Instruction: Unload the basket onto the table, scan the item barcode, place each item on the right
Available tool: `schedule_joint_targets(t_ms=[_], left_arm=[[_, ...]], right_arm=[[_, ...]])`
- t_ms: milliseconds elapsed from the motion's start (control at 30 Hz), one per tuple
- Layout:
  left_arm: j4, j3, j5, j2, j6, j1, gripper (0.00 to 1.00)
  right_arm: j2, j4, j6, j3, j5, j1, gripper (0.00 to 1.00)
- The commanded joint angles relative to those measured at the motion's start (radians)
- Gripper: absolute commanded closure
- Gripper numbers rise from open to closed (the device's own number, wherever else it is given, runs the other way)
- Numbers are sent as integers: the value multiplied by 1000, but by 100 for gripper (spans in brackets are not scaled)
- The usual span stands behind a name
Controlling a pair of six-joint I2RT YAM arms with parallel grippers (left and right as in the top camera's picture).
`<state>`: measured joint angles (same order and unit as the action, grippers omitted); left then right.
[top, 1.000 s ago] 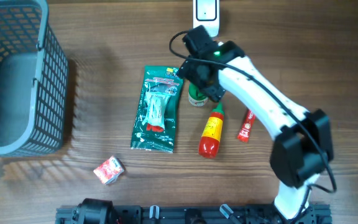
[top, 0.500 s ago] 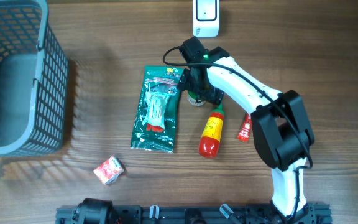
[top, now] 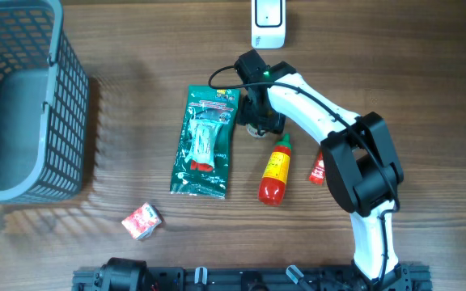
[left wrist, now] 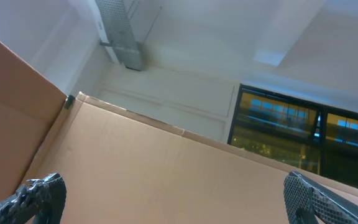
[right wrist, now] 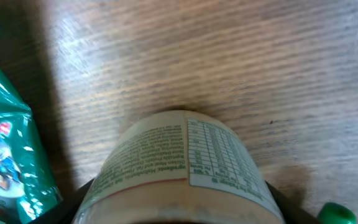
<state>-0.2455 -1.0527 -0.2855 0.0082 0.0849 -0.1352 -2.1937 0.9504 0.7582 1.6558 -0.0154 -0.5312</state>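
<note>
Descent was the main change: since a second earlier my right gripper (top: 260,111) had settled lower over the labelled jar (right wrist: 179,168), which stayed on the table (top: 136,48) between the green packet (top: 204,141) and the red sauce bottle (top: 275,170). Whether its jaws had closed on the jar I couldn't tell. Meanwhile my left gripper (left wrist: 179,199) gaped wide, its camera tilted upward.

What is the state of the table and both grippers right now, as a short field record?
right gripper: low over the labelled jar; grip unclear
left gripper: open, pointing up, off the table
jar position: between green packet and red sauce bottle
white scanner: far edge, beyond the jar
other items: red sachet, small red packet, grey basket at left
</note>
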Motion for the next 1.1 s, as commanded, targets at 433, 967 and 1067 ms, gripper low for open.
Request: schedule_joint_targets(t_ms=[433,967,1067], left_arm=[[2,2,16,-3,6,8,0],[3,2,16,-3,6,8,0],[3,2,17,-3,6,8,0]], right_arm=[[-24,134,-470,42,32,5,0],[37,153,86,53,30,5,0],[32,103,92,14,29,5,3]])
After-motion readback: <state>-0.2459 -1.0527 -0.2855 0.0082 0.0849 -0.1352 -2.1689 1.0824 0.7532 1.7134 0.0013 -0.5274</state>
